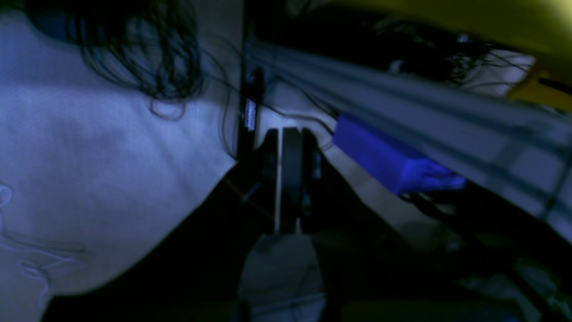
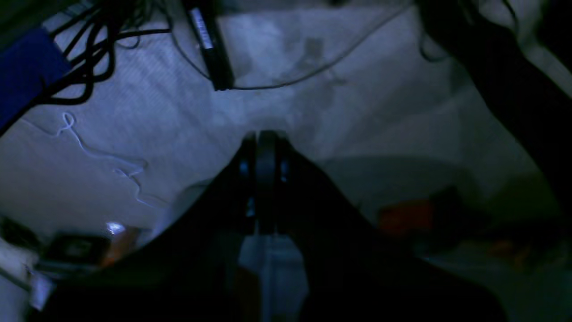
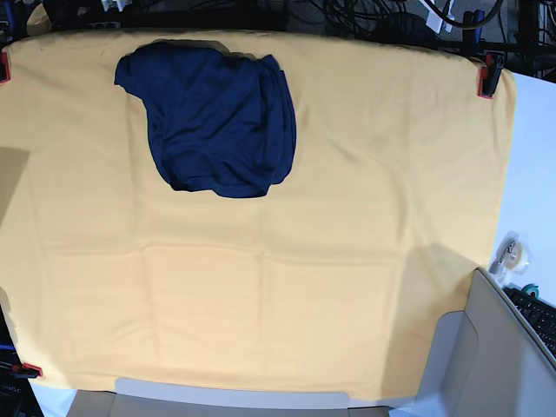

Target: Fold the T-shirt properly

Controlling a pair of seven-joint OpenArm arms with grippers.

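Observation:
The T-shirt (image 3: 213, 122), dark navy and plain, lies bunched in a rumpled heap at the far left of the yellow-orange cloth (image 3: 347, 217) in the base view. Neither gripper's fingers show in that view. In the left wrist view my left gripper (image 1: 290, 133) is shut with nothing between its fingers, hanging over a pale floor beside the table's frame. The right wrist view shows my right gripper (image 2: 267, 135) shut and empty as well, over the same pale floor. No part of the T-shirt shows in either wrist view.
Red clamps (image 3: 486, 76) pin the cloth at its corners. A tape roll (image 3: 512, 252) and a keyboard (image 3: 540, 317) sit at the right, next to a grey panel (image 3: 469, 356). A blue box (image 1: 393, 158) and cables (image 2: 89, 49) lie below the table.

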